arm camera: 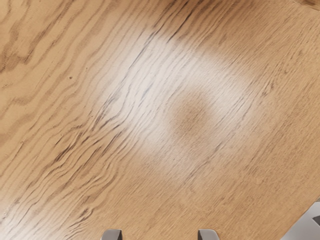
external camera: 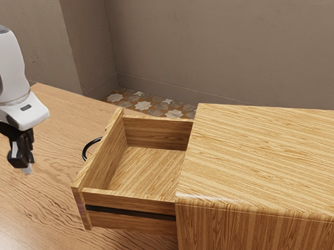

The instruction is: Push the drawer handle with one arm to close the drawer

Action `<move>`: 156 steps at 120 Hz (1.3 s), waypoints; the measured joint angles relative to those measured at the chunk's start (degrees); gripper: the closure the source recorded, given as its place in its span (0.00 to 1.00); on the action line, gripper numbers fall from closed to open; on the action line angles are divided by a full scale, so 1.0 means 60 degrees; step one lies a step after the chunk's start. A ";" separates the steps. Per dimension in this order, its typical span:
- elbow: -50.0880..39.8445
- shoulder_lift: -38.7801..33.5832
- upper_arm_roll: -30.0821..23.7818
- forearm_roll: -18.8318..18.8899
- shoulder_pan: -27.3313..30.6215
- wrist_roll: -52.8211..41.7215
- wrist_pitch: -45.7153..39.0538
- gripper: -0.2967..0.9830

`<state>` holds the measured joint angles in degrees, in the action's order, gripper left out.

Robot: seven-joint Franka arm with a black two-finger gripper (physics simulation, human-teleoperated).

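Two fingertips (arm camera: 111, 235) stand apart in the wrist view, bare worktop (external camera: 44, 202) between them, so the jaws are open and grip nothing; a grey shape (arm camera: 306, 225), which I cannot identify, lies near one of them. The exterior view gives the drawer (external camera: 131, 203), pulled out of its wooden cabinet (external camera: 265, 157); its black curved handle (external camera: 84, 149) stands on the front panel, facing the arm (external camera: 11, 68); beyond are patterned floor tiles (external camera: 143, 105) and a plain wall (external camera: 226, 44). The arm comes down at the exterior view's left; its hand (external camera: 22, 149) hangs above the worktop, jaws pointing down, slightly tilted, apart from the handle.
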<state>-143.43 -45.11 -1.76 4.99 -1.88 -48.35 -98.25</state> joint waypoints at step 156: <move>0.0982 0.2210 0.1060 -0.0442 0.0006 -0.3697 -0.1374 0.85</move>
<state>-137.54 -31.85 4.60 2.33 -1.85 -70.53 -106.50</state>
